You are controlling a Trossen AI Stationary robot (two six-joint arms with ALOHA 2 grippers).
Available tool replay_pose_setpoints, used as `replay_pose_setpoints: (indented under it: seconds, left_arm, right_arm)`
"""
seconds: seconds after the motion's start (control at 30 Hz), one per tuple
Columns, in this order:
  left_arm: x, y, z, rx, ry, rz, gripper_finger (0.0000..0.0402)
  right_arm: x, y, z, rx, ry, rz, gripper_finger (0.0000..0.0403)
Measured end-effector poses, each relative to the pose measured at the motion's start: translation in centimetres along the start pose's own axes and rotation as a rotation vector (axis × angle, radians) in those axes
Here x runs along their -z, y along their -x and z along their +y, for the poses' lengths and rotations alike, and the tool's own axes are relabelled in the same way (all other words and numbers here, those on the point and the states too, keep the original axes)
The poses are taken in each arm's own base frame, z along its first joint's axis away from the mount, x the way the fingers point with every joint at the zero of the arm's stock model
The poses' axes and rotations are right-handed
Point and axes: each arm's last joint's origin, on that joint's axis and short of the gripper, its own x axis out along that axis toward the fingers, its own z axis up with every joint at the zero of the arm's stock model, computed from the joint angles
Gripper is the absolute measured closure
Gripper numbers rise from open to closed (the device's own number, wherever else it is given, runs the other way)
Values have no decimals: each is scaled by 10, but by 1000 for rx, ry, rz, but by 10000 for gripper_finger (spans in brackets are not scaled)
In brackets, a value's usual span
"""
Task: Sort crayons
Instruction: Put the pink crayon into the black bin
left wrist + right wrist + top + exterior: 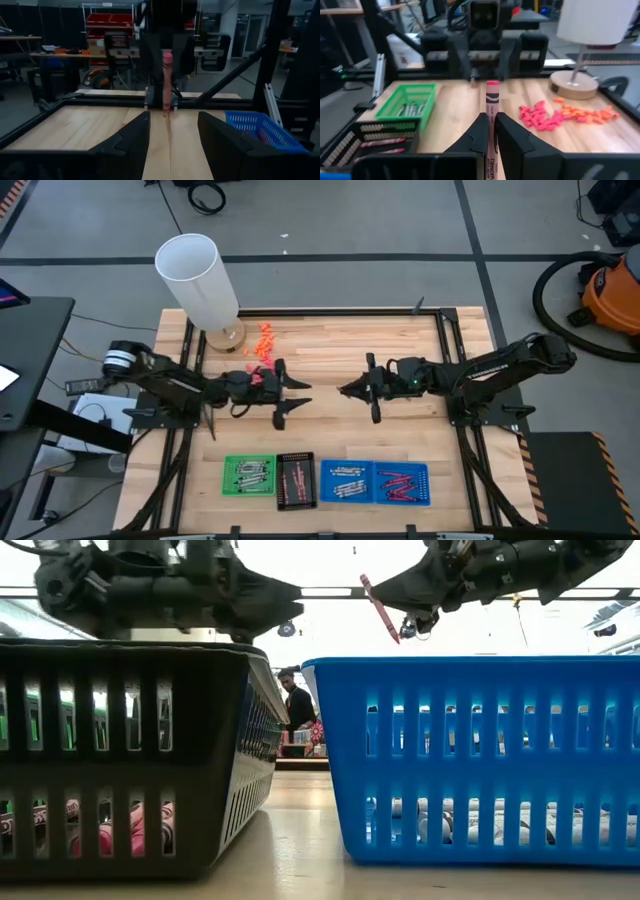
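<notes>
Fingers of the right gripper (489, 131) are pinched shut on a magenta crayon (492, 107), which sticks out past the tips; from the low camera it hangs tilted in the air above the trays. Fingers of the left gripper (172, 135) stand wide apart with nothing between them. The two grippers face each other over the middle of the tabletop (340, 350), left one on the left, right one on the right, tips near but apart.

The tabletop is pale wood planks inside a dark metal frame. Along its near edge sits a row of trays: a green tray (248, 476) with grey crayons, a black tray (295, 480) with red ones, then a blue tray (374, 481) holding grey crayons (345, 482) in its left part and magenta crayons (402, 482) in its right. At the far left corner stands a white lamp (200, 280) on a round wooden base, with orange lumps (266, 335) and pink lumps (537, 116) scattered just beside it.

Around the tabletop the floor is grey with dark seams. An orange vacuum (612, 292) with a black hose sits at the far right. Beyond the trays, the low camera shows a bright room with ceiling lights and a person (296, 705) in dark clothes standing far off. The left wrist camera shows red shelving (107, 20) at the back wall
</notes>
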Motion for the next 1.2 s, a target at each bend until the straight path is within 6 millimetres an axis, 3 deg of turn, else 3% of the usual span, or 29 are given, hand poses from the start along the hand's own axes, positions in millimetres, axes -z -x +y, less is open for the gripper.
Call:
replay_pose_setpoints:
  seconds: [0.3, 0.77, 0.87, 1.2]
  left_arm:
    - [5, -54, -4, -4, -12, 29, 225]
    - [2, -104, -8, -7, -72, 77, 229]
    - [1, -107, -8, -7, -80, 99, 250]
    - [2, -108, -8, -8, -70, 122, 378]
  right_arm:
    - [-5, 0, 0, 27, 10, -56, 366]
    - [-8, 1, 8, 0, 53, -87, 366]
    - [-8, 1, 8, 0, 54, -83, 366]
    - [-5, 0, 8, 0, 28, -58, 335]
